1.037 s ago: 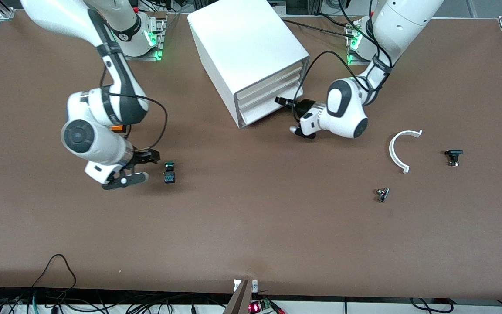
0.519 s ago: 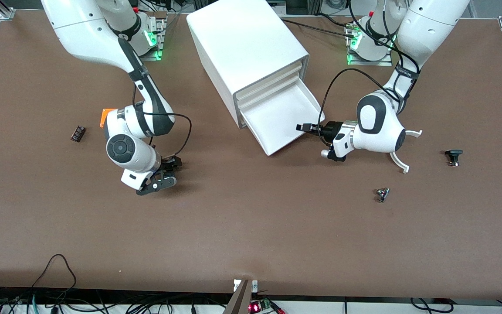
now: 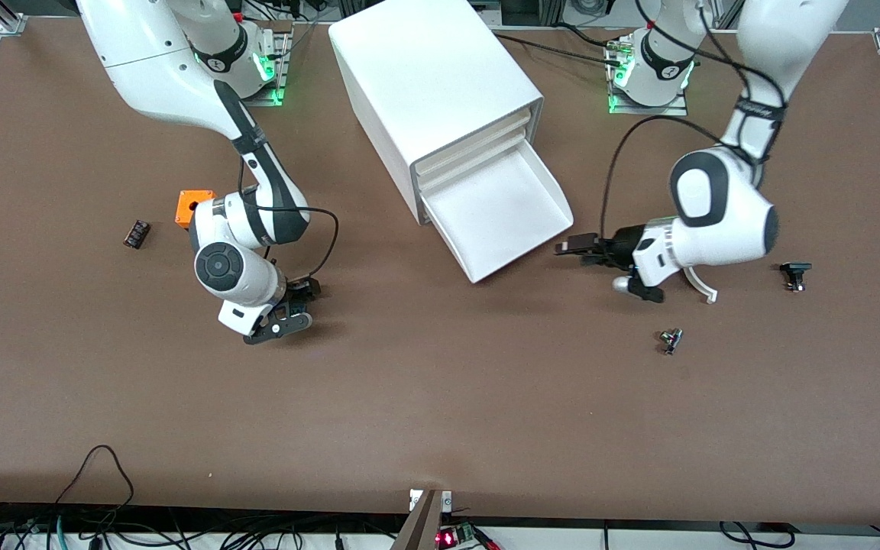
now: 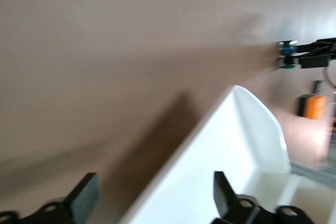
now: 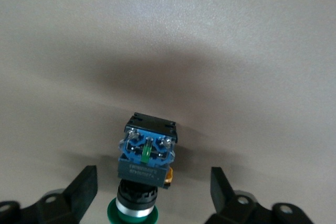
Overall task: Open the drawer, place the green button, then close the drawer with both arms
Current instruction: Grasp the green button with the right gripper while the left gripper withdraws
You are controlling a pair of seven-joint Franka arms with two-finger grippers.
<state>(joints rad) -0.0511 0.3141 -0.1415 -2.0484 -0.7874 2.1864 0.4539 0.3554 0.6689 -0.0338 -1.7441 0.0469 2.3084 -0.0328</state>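
The lowest drawer (image 3: 501,218) of the white cabinet (image 3: 425,76) stands pulled out and empty; it also shows in the left wrist view (image 4: 236,145). My left gripper (image 3: 574,250) is open and empty, well above the table just off the drawer's front corner, apart from it (image 4: 155,203). The button (image 5: 147,166) lies on its side on the table, green cap toward the wrist. My right gripper (image 5: 153,195) is open, one finger on each side of it, not touching. In the front view the right gripper (image 3: 296,305) hides the button. The left wrist view shows the button far off (image 4: 287,56).
An orange cube (image 3: 195,206) and a small dark part (image 3: 136,233) lie near the right arm. A white curved piece (image 3: 701,284), a black-capped part (image 3: 794,273) and a small metal part (image 3: 670,338) lie toward the left arm's end.
The drawer went from shut to pulled out. My left gripper has drawn back from its front edge toward the left arm's end. My right gripper moved over the button and now straddles it.
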